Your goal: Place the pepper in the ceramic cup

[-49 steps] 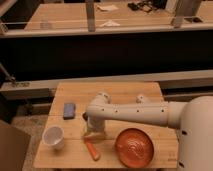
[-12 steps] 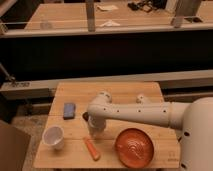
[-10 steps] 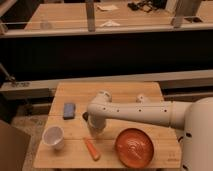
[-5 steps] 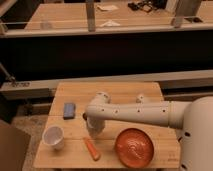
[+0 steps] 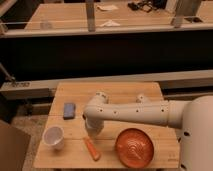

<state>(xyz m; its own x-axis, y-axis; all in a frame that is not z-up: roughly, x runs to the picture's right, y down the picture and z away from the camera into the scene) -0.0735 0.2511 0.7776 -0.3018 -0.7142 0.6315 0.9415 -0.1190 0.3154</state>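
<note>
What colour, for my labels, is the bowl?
Bowl: orange-red, ribbed; camera view. Gripper is near the pepper.

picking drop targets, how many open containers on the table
2: ceramic cup at the left in view, orange bowl at the right. The gripper hangs between them, by the pepper.

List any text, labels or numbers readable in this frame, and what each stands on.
None readable.
Small mark on the grey ledge: too blurred to read.
Papers on the far counter: nothing legible.
The gripper, down by the pepper: no visible marking.
</note>
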